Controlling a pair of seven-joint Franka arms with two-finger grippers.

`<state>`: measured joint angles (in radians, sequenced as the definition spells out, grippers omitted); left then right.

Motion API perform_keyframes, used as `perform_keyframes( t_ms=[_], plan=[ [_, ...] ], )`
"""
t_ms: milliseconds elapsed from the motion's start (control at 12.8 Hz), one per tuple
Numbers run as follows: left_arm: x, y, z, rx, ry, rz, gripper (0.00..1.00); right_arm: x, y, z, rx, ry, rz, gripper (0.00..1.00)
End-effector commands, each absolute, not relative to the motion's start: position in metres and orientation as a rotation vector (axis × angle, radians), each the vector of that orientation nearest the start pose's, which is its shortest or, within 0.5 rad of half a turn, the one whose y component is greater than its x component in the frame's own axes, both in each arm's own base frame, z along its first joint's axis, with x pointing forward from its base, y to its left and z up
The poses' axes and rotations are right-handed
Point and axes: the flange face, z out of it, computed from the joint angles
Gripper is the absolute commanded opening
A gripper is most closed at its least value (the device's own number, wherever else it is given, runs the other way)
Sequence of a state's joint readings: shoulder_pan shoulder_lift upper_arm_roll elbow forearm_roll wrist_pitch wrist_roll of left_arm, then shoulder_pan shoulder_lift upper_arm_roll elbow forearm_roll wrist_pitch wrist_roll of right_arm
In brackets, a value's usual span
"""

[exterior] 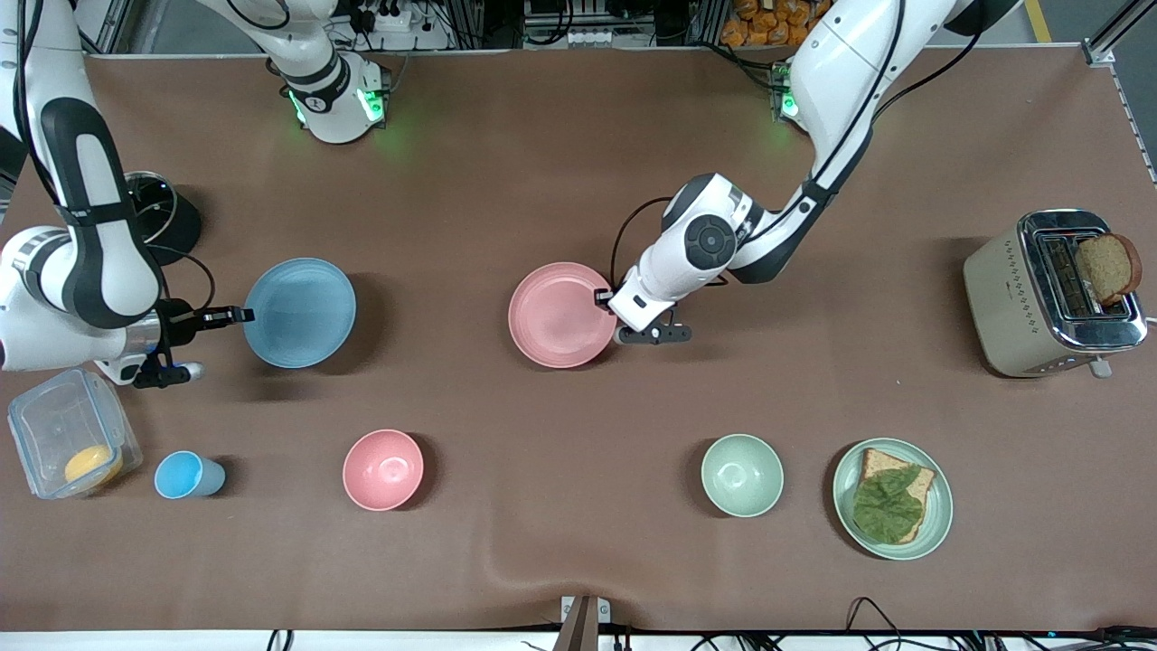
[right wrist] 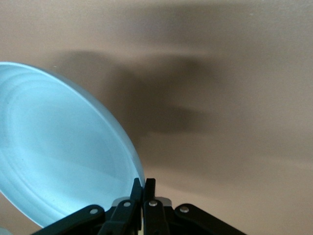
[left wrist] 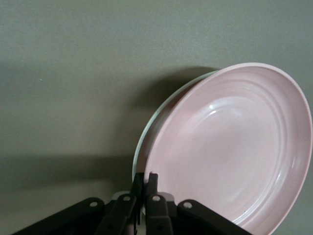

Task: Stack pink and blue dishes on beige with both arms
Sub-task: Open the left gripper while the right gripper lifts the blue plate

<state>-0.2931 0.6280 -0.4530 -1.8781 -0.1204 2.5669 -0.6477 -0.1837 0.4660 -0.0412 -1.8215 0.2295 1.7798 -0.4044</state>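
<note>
The pink plate [exterior: 559,315] sits mid-table, and my left gripper [exterior: 604,297] is shut on the part of its rim that faces the left arm's end. In the left wrist view the pink plate [left wrist: 230,152] is tilted, held between the left gripper's [left wrist: 146,178] jaws. A pale rim of the beige plate [left wrist: 138,152] shows just beneath it; the front view hides the beige plate. The blue plate [exterior: 299,313] hangs above the table near the right arm's end and casts a shadow. My right gripper [exterior: 244,315] is shut on its rim, as the right wrist view shows for blue plate [right wrist: 58,156] and gripper [right wrist: 143,185].
Nearer the front camera stand a clear container [exterior: 68,443], a blue cup [exterior: 185,475], a pink bowl [exterior: 383,469], a green bowl [exterior: 742,475] and a green plate [exterior: 940,511] with toast and a leaf. A toaster [exterior: 1012,298] stands at the left arm's end.
</note>
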Motion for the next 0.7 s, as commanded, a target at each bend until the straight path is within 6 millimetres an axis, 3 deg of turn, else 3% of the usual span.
perform_keyframes(
  t_ms=[0, 156, 312, 468, 624],
  plan=[
    [0.495, -0.429, 0.212, -3.453, -0.183, 0.183, 0.0, 0.584, -0.106, 0.26, -2.729, -0.083, 0.605, 0.0],
    [0.494, -0.428, 0.205, -3.447, -0.188, 0.202, 0.0, 0.589, -0.094, 0.268, -2.737, -0.037, 0.635, 0.0],
    [0.495, -0.427, 0.203, -3.444, -0.192, 0.202, 0.17, 0.597, -0.067, 0.283, -2.741, -0.007, 0.693, 0.0],
    [0.495, -0.426, 0.202, -3.443, -0.192, 0.204, 0.46, 0.603, -0.038, 0.292, -2.76, 0.028, 0.726, 0.0],
    [0.497, -0.426, 0.208, -3.445, -0.206, 0.191, 1.0, 0.606, -0.001, 0.294, -2.779, 0.051, 0.747, 0.0]
  ],
)
